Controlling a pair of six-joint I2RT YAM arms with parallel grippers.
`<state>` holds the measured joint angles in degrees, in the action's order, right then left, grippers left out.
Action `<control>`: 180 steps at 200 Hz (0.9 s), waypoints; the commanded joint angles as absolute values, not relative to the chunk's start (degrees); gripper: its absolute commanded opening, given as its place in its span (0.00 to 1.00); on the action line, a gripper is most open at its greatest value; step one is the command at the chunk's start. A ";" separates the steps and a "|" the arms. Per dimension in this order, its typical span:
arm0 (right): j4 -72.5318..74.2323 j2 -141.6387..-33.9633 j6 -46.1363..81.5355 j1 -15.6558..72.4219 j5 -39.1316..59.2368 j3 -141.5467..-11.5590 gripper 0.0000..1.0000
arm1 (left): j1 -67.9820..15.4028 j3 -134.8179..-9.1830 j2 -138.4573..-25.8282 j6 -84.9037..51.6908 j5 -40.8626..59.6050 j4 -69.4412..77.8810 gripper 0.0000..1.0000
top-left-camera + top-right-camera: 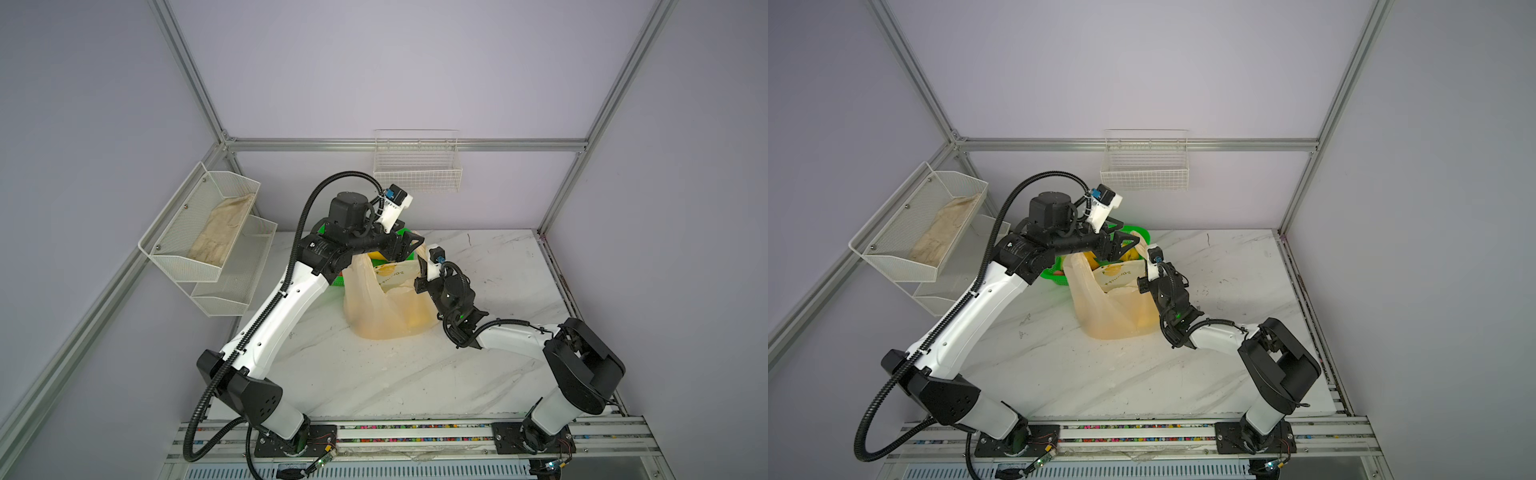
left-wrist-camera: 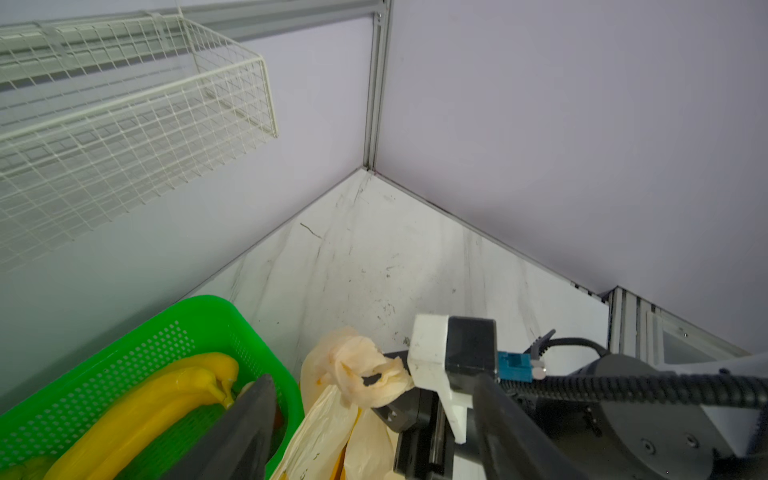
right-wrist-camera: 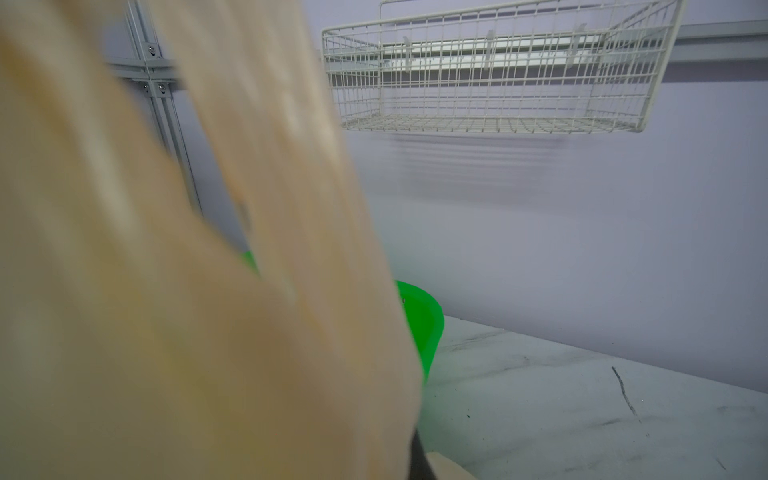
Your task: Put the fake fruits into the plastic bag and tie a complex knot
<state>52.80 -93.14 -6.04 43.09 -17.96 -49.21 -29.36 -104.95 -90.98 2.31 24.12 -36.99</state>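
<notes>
**Pincers at work: left pincer (image 1: pixel 409 246) spread, right pincer (image 1: pixel 422 268) nipping a bag handle**

Over the far rim of the green basket (image 2: pixel 199 300), the left pincer hangs with its jaws wide apart and nothing between them. The right pincer is clenched on a crumpled handle strip of the plastic bag (image 1: pixel 386 307), lifting that side; bag film smothers most of the right wrist view.

The bag stands toward the back of the marble table (image 1: pixel 415 382), touching the basket. Yellow shows through its film, so some of the fake fruits look to be inside. A banana bunch (image 2: pixel 183 386) lies in the basket, so loading is unfinished by my reading. No knot shows; tying is all ahead.

Room is tight behind, where the basket sits near the back wall under the wire basket (image 1: pixel 417 166). A mesh shelf (image 1: pixel 208 232) juts from the left wall. Open marble lies in front of the bag and to its right.
</notes>
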 commanded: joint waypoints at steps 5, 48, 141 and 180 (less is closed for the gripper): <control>52.13 -90.71 -5.27 42.83 -17.05 -49.36 0.00 | -28.51 -112.93 -94.78 8.88 28.22 -42.97 0.76; 51.94 -90.19 -5.36 42.85 -17.05 -48.96 0.00 | -28.05 -116.98 -98.53 9.19 31.66 -43.95 0.64; 51.35 -90.53 -5.43 42.82 -16.33 -49.37 0.00 | -27.08 -119.49 -102.19 4.48 36.01 -41.10 0.37; 50.33 -90.01 -6.06 42.79 -16.45 -49.40 0.04 | -26.90 -119.52 -102.30 3.79 37.21 -40.25 0.03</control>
